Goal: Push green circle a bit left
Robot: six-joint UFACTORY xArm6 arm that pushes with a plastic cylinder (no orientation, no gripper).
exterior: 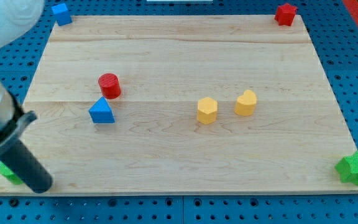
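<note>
— What sits at the view's far left?
— My tip [40, 186], at the wooden board's [179, 155] bottom-left corner. A green block [7, 172] peeks out beside the rod, touching it as far as I can tell; its shape is mostly hidden. A blue cube [61, 13] sits at the top-left corner.
— No fingers?
— None, just a rod.
— Moving right?
— A red cylinder [109, 85] just above a blue triangle [102, 112], then a yellow hexagon [207, 111] near a yellow heart-like block [245, 103]. A red star [284, 13] sits top-right, a green star [355, 168] bottom-right.
</note>
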